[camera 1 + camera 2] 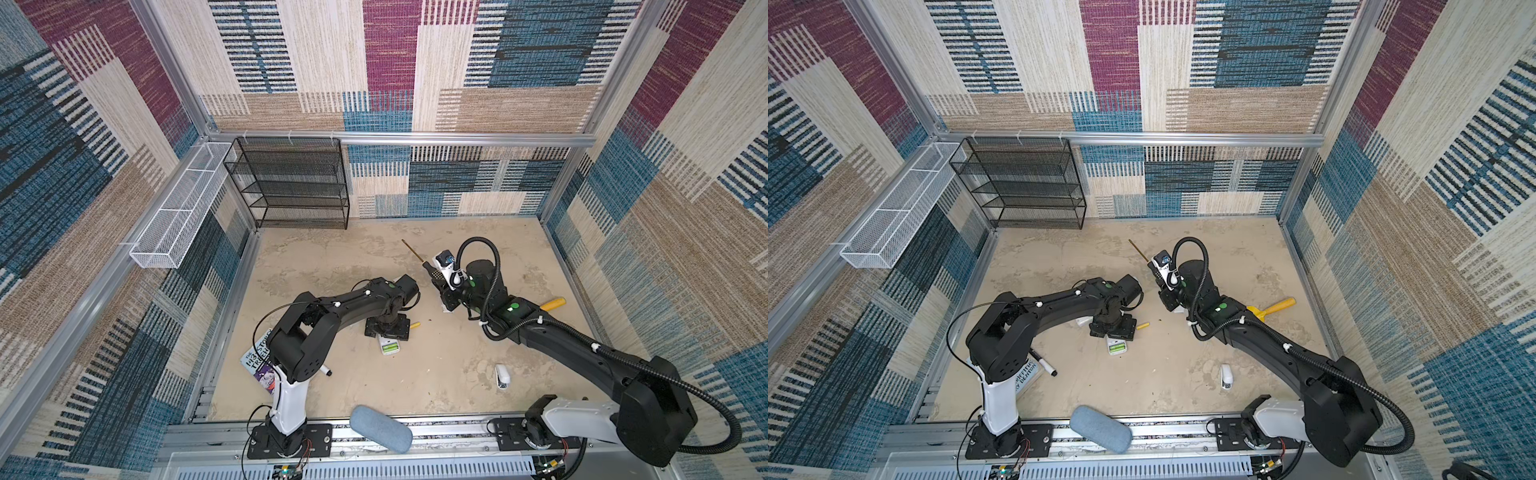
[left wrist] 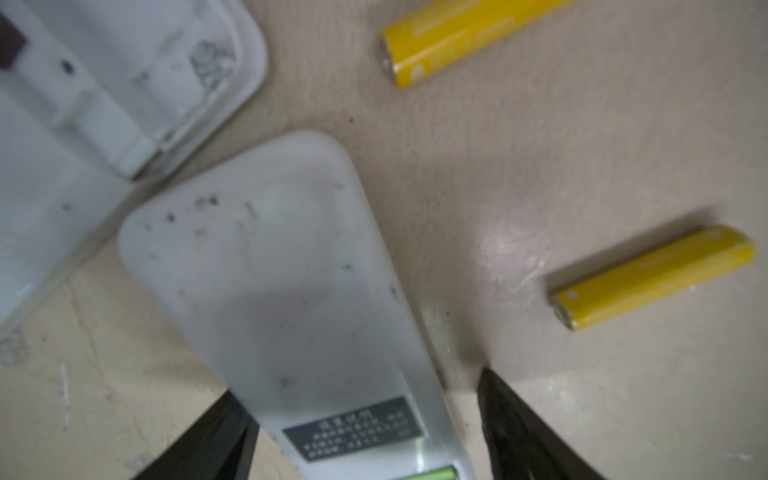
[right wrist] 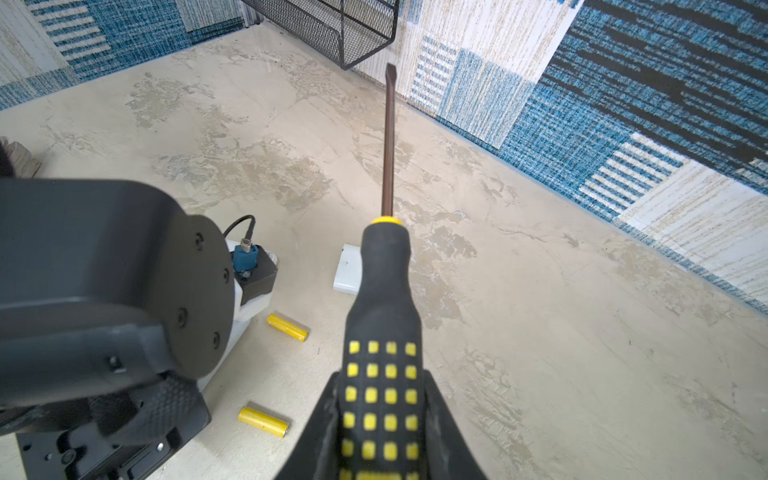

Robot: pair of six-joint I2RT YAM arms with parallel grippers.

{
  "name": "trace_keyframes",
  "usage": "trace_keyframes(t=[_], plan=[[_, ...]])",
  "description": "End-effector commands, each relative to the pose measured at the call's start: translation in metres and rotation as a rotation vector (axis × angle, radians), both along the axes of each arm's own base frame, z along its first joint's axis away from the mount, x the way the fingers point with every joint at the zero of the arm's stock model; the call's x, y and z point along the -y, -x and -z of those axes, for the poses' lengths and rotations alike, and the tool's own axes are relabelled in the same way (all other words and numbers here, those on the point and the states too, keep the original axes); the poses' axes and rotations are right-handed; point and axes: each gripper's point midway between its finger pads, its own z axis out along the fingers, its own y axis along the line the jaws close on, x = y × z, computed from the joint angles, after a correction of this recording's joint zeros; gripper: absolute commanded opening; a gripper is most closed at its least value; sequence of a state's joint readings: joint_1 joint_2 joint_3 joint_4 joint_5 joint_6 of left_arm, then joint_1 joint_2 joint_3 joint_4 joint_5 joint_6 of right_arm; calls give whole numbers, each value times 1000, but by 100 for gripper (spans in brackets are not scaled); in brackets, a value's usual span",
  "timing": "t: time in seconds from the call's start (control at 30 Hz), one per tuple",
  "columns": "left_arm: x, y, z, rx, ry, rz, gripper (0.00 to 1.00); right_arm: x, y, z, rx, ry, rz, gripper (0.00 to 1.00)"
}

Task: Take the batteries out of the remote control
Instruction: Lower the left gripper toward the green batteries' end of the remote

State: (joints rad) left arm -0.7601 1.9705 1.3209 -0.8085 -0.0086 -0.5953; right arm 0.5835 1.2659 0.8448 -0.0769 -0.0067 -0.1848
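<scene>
batteries [image 2: 652, 276] yellow, two lying loose; left tool [image 2: 359, 386] wide, right tool [image 3: 380, 382] gripping screwdriver [image 3: 384, 291].

Two yellow batteries [image 2: 652, 276] lie loose — green ones [image 1: 390, 346] inside white remote [image 2: 266, 282].

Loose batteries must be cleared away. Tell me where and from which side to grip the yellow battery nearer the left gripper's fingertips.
Grip the yellow battery at mid-length, coming straight down from above with the jaws across its long axis. It lies flat on the table, a thin cylinder with bare surface along both long sides for the jaws to drop into. The left gripper stands open nearby.
</scene>
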Motion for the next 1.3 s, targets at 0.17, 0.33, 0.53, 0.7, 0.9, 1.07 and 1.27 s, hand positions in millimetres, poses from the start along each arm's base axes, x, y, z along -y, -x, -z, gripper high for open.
trace_keyframes(t=[0.17,0.33,0.53,0.7,0.9,1.07,1.27], plan=[[-14,29,10,-106,-18,39,85,0,0,-14,17,-30,13,0],[-22,33,4,-96,-31,58,85,-1,0,-16,16,-36,7,0],[-27,30,-4,-77,-56,105,85,-2,0,-13,3,-29,3,0],[-44,25,-12,-57,-153,150,86,-2,0,-13,2,-27,2,0],[-52,20,-24,-31,-196,174,87,-3,0,-11,-4,-25,-2,0],[-49,19,-30,-21,-175,181,87,-4,1,-7,-24,-17,-5,0],[-42,16,-36,-9,-142,205,87,-3,1,-1,-61,-8,7,0]])
